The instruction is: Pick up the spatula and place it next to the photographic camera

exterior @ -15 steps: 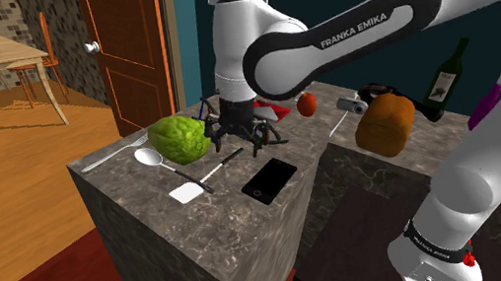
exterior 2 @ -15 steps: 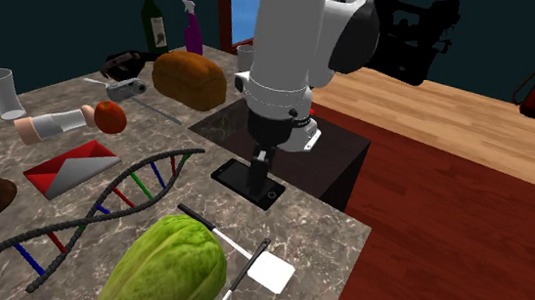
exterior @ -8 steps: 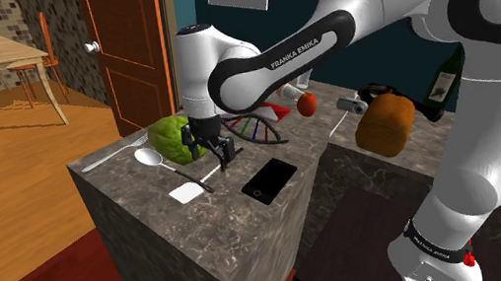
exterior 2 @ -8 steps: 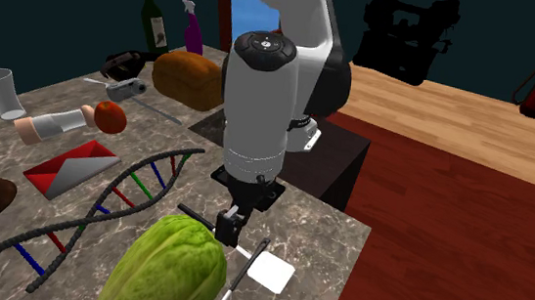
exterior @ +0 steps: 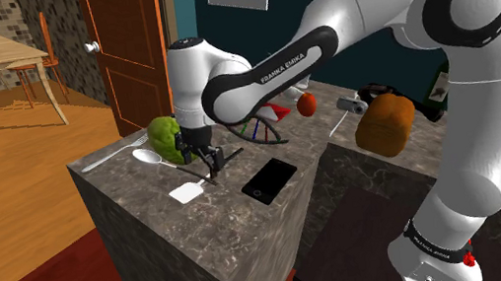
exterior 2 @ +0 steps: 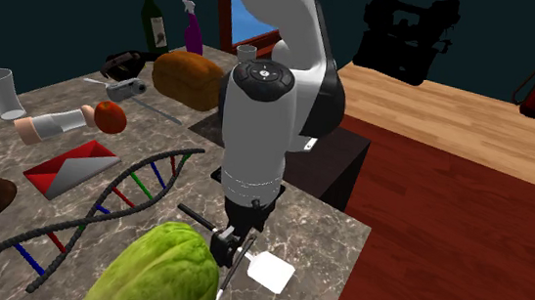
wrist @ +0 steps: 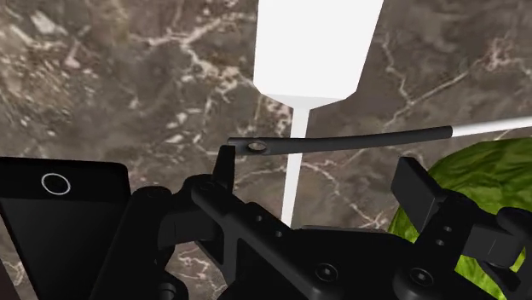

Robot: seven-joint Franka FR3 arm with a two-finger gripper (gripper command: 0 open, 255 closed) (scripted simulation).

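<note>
Shoulder view, arm: the arm (exterior: 447, 59) rises from the lower right and bends at the upper right. Its forearm slopes down to the left across the middle of the frame, and the wrist turns straight down.
Shoulder view, gripper: the gripper (exterior: 207, 162) points down at the dark marble counter (exterior: 230, 213), left of centre, just beside a green cabbage (exterior: 167, 138).
Shoulder view, spatula: the spatula (exterior: 186, 192) lies flat on the counter. Its white blade is to the lower left of the gripper, and its handle runs up and to the right beneath the gripper.
Shoulder view, camera: the small grey camera (exterior: 351, 104) sits right of centre near a brown loaf (exterior: 385, 125), well apart from the spatula.
Second exterior view, arm: the wrist stands as an upright white column in the centre of the frame. The gripper is low at the bottom centre, between the cabbage and the white blade.
Second exterior view, spatula: the blade lies at the lower centre, to the right of the gripper. The black handle end shows to the gripper's left.
Wrist view, gripper: unclenched, with the fingers (wrist: 418, 187) standing apart to either side of the spatula's white neck. The neck is closer to one finger than the other, and neither finger visibly touches it.
Wrist view, spoon: the dark handle of the spoon (wrist: 358, 138) lies across the neck, just ahead of the fingertips.
Wrist view, surroundings: a black phone (wrist: 60, 213) lies outside one finger, and the cabbage lies outside the other.
</note>
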